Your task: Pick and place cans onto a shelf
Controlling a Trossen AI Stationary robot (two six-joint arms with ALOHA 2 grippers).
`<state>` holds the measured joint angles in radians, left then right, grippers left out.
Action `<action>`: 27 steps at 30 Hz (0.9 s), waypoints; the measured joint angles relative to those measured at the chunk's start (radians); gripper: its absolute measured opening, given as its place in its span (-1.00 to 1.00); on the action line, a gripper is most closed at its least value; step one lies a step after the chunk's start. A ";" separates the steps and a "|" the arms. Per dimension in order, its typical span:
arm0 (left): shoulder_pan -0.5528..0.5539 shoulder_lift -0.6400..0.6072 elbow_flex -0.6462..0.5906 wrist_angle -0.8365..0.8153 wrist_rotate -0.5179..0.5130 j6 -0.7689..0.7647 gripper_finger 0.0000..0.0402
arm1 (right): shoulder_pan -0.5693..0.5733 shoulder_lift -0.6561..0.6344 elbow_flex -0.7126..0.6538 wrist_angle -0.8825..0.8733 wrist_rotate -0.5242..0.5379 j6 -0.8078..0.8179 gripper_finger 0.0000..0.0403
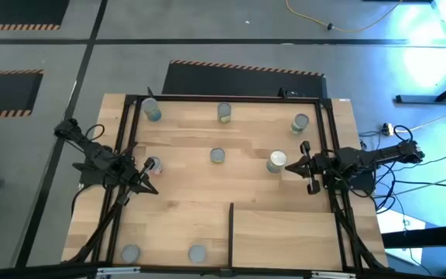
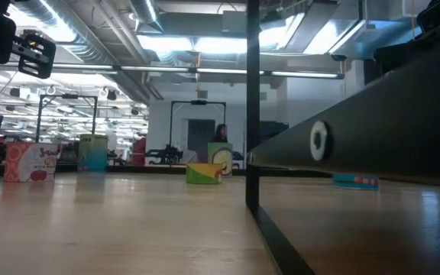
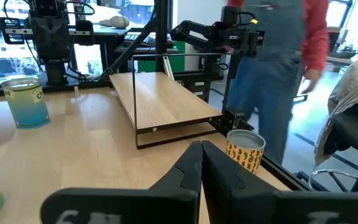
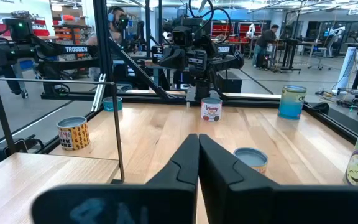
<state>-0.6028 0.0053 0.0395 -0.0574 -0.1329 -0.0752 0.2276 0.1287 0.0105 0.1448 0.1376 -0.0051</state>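
Observation:
Several cans stand upright on their bases across the wooden tabletop: three along the far edge [image 1: 224,112], three mid-table [image 1: 217,156], two by the near edge [image 1: 197,253]. The shelf [image 1: 285,236] is the raised light-wood board at the near right, edged by a black bar [image 1: 231,231]; nothing stands on it. My left gripper [image 1: 153,189] [image 3: 202,152] hangs shut at the table's left, close to a red-and-white can [image 1: 152,164]. My right gripper [image 1: 287,167] [image 4: 199,146] hangs shut at the right, close to a white-topped can [image 1: 276,161]. Neither gripper holds anything.
A black frame [image 1: 223,98] runs round the table and carries both arms. In the left wrist view a person [image 3: 272,68] stands just beyond the table's near edge, behind a yellow can [image 3: 245,149]. The low view shows the shelf's dark underside [image 2: 373,114] and its post [image 2: 253,107].

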 joint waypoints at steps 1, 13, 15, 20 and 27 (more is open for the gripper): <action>0.000 0.000 0.000 0.000 0.000 0.000 -1.00 | 0.000 0.000 0.000 0.000 0.000 0.000 -0.95; 0.000 0.000 0.000 0.000 0.000 0.000 -1.00 | 0.000 0.000 0.000 0.005 0.000 -0.001 -0.95; 0.000 0.000 0.000 0.000 0.000 0.000 -1.00 | 0.000 0.000 0.000 0.006 0.000 -0.002 -0.95; 0.000 0.000 0.000 0.000 0.000 0.000 -1.00 | 0.000 0.000 0.000 0.018 0.000 -0.001 -0.95; 0.000 0.000 0.000 0.000 0.000 0.000 -1.00 | 0.000 0.000 0.000 0.025 0.000 0.000 -0.95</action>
<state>-0.6027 0.0051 0.0395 -0.0574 -0.1329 -0.0750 0.2279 0.1284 0.0105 0.1693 0.1379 -0.0055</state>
